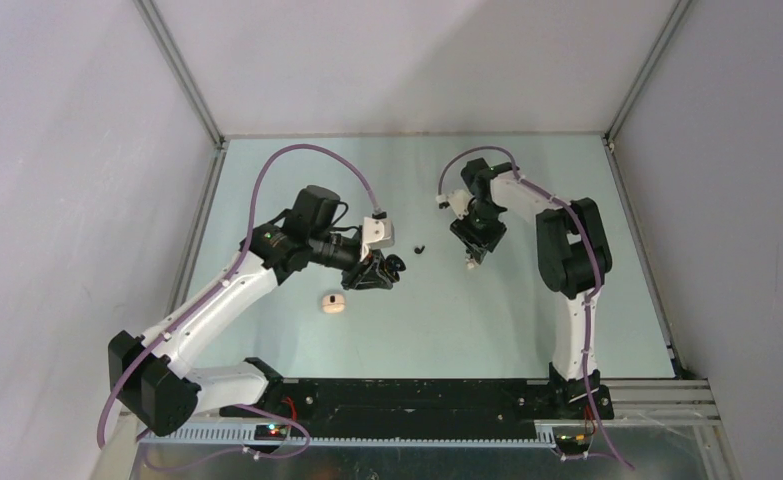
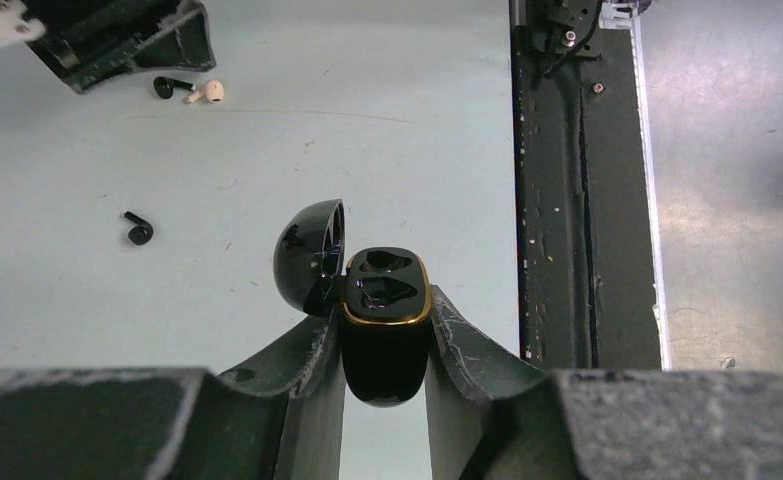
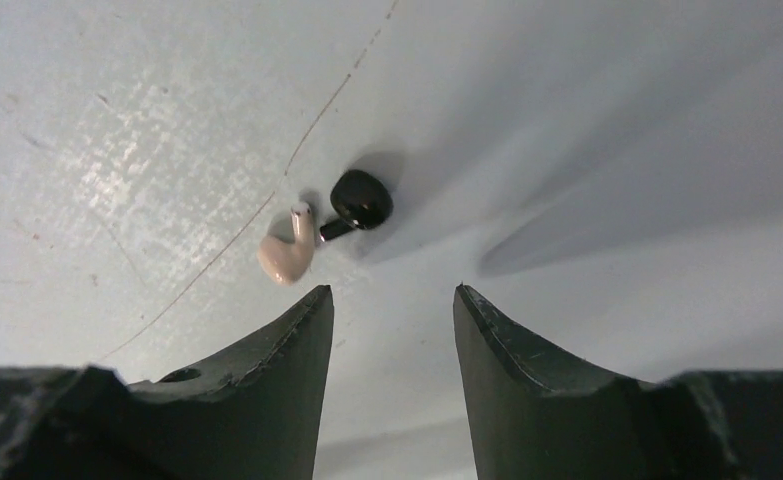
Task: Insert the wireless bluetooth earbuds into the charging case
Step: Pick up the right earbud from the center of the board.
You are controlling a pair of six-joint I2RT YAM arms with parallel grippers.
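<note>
**Left wrist view: open case waits for its buds**

The left gripper (image 2: pixel 385 312) clamps the black charging case (image 2: pixel 383 365), lid open at ten o'clock, both sockets empty. Farther out, the right gripper (image 3: pixel 392 295) hovers half-spread. The cream earbud (image 3: pixel 289 255) and black earbud (image 3: pixel 360 198) lie just beside each other at eleven o'clock. I'd centre on the black one alone. A beige case (image 1: pixel 333 302) sits apart.

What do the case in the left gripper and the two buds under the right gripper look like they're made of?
The black case: likely hard glossy plastic, since it mirrors the light. Its gold rim looks metallic, maybe only plated. The cream earbud: smooth plastic with a soft sheen. The black earbud: a duller dark finish, plastic or rubbery; I cannot tell which.
</note>
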